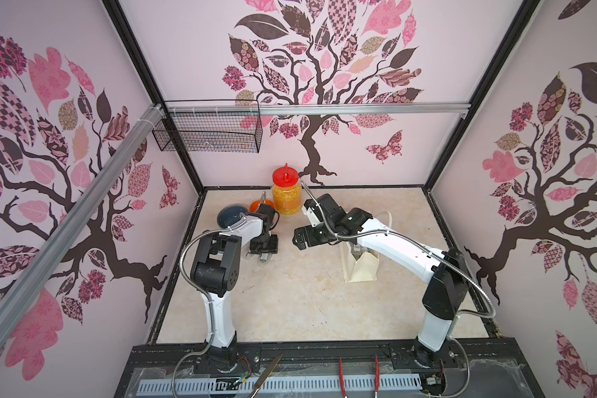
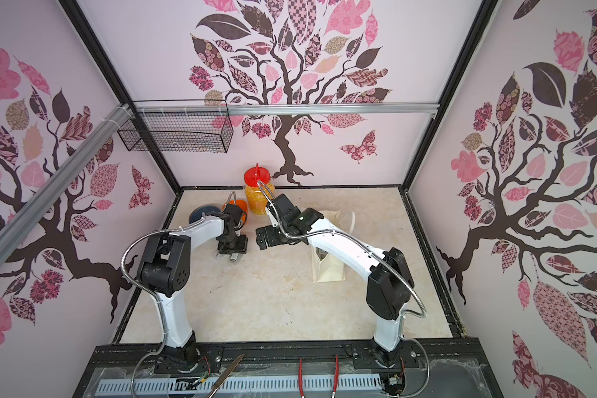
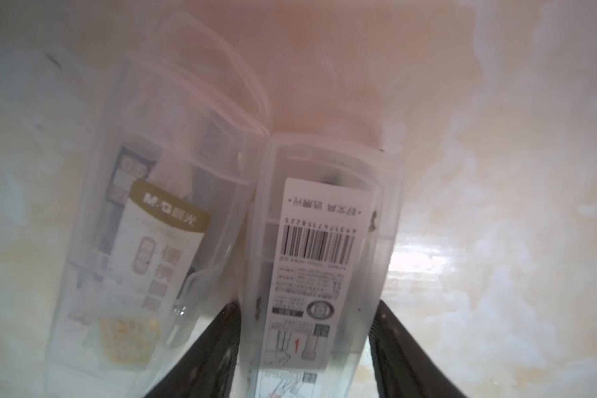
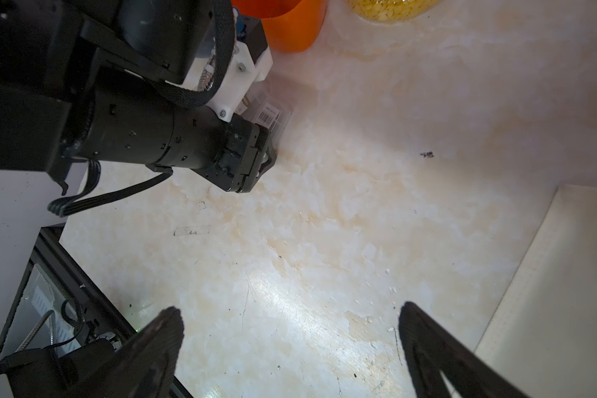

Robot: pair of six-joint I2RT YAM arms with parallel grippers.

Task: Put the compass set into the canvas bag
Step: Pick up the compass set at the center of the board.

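Two arms, one load. Your left gripper (image 3: pixel 305 305) stands over the compass set (image 3: pixel 324 258), a clear case on the table (image 1: pixel 290 293). Its jaws are closing around the long sides of the barcoded case, and the case's long axis runs straight out between the fingers (image 3: pixel 411 361). In a top view, the canvas bag (image 1: pixel 362 265) stands upright at 3 o'clock from the set, well apart. Your right gripper (image 4: pixel 290 344) hangs spread and empty between them. Likely next: lift, then carry toward 3 o'clock.

One canvas bag (image 1: pixel 362 267), two compass sets side by side, one jar (image 1: pixel 286 201), one cup (image 4: pixel 290 27)
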